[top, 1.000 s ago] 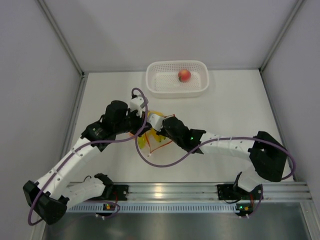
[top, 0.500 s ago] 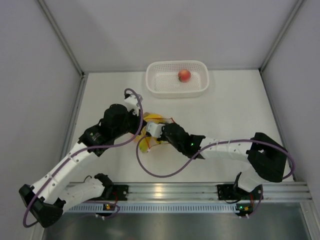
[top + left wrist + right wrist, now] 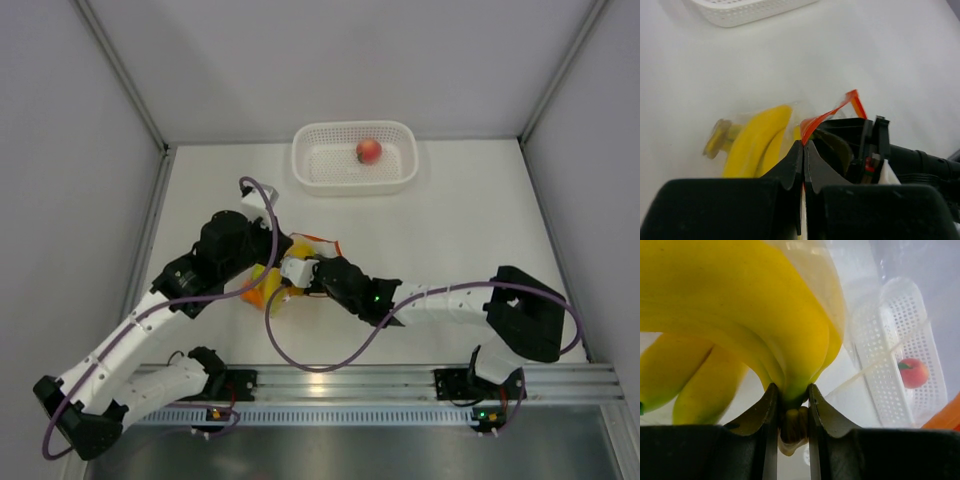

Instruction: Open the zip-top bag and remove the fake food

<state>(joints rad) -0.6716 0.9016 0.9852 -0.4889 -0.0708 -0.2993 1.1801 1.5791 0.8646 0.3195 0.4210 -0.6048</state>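
The small clear crinkly plastic zip-top bag (image 3: 318,244) is held up above mid-table between the two arms, well apart from the white perforated plastic basket (image 3: 320,180). The left gripper (image 3: 803,150) is pinching the bag's orange-red zip strip (image 3: 832,112), jaws closed. The right gripper (image 3: 792,407) is clamping the stem of a yellow plastic banana bunch (image 3: 740,315) against the clear film. A small pink toy peach (image 3: 368,151) is sitting in the basket.

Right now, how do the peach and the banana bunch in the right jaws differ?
The peach lies free in the white basket; the banana bunch is clamped by its stem between the right gripper's jaws. The peach is small, round and pink-red; the bunch is long, curved and yellow. Both are toy fruit.
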